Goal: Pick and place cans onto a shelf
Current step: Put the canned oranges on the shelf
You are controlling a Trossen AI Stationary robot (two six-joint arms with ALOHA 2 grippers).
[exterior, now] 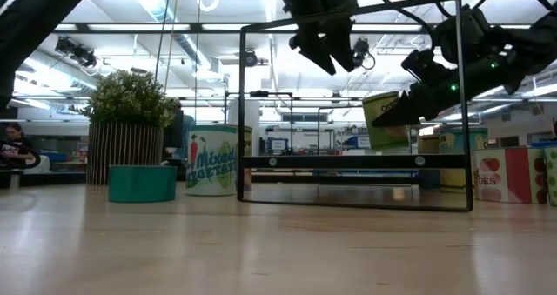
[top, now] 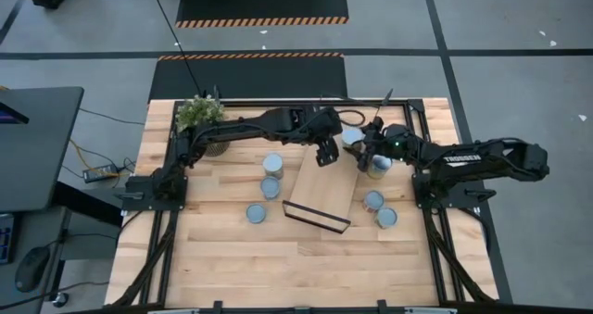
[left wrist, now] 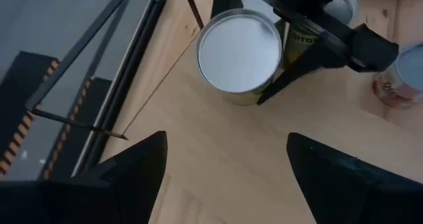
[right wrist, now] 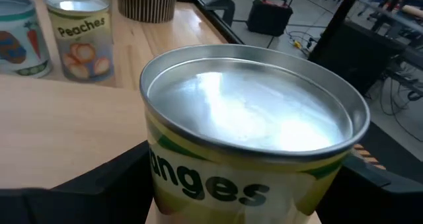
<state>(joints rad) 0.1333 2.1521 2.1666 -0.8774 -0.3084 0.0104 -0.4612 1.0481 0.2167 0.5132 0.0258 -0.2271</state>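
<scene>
The shelf (top: pixel 320 192) is used as the landmark here. In the high view it is seen as a light wood plank lying slanted on the table (top: pixel 232 268), with black rails at its ends.

On the near side of the shelf, one can (top: pixel 257 212) is seen by the left end, and two cans (top: pixel 373 200) (top: pixel 386 218) are seen by the right end, just beside each other. Two more cans (top: pixel 273 164) (top: pixel 271 187) are placed to the left of the shelf, a bit farther back.

At the far right end of the shelf, a can (right wrist: pixel 248 135) is gripped by the right gripper (top: pixel 369 156), with a finger pressed on each side. In the low view it is seen held up above the plank. Its label is cut off, so only "anges" can be read. Part of this can is hidden under the gripper in the high view.

Above the far end of the shelf, the left gripper (top: pixel 326 152) is held in the air. Its fingers (left wrist: pixel 132 168) are spread wide and nothing is touched by them.

Another can (top: pixel 353 137) is seen to the right of the shelf, partly hidden by the right arm. A potted plant (top: pixel 201 117) is placed far back, to the left of the shelf.
</scene>
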